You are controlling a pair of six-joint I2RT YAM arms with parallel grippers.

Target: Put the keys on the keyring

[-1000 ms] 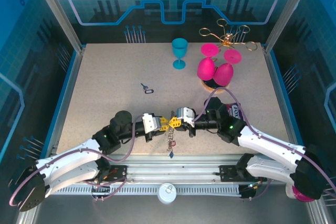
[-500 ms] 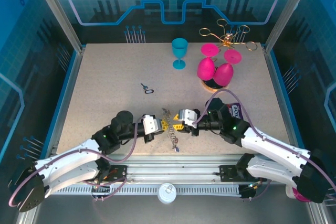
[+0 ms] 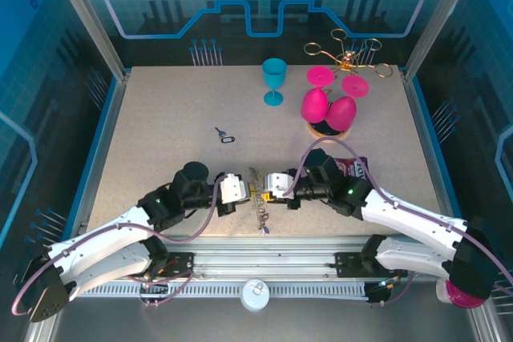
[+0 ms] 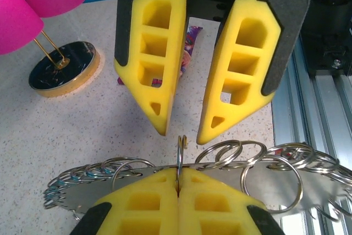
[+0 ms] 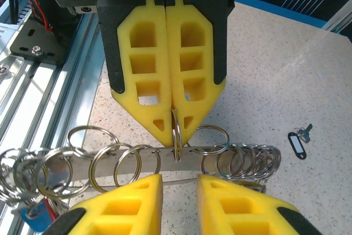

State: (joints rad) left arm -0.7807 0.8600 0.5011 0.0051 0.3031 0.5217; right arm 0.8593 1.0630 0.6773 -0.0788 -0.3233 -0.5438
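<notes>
One ring of the keyring [image 5: 140,155] sits pinched in the left gripper [image 5: 175,130]; the spread right gripper [image 4: 184,133] likely must clamp beside it next.

Teal plastic goblet [image 3: 273,79] upright on speckled beige counter [image 3: 176,110]; two pink goblets [image 3: 327,106] tilted over gold-rimmed black disc [image 4: 63,70]; gold wire stand [image 3: 349,55] behind.

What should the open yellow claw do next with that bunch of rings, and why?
Probably ease forward and close on the strip beside the held ring. The left claw is shut on one split ring of the keyring, holding it upright. The right claw faces it with its jaws apart, gripping nothing. A second grip would likely steady the floppy bunch.
</notes>
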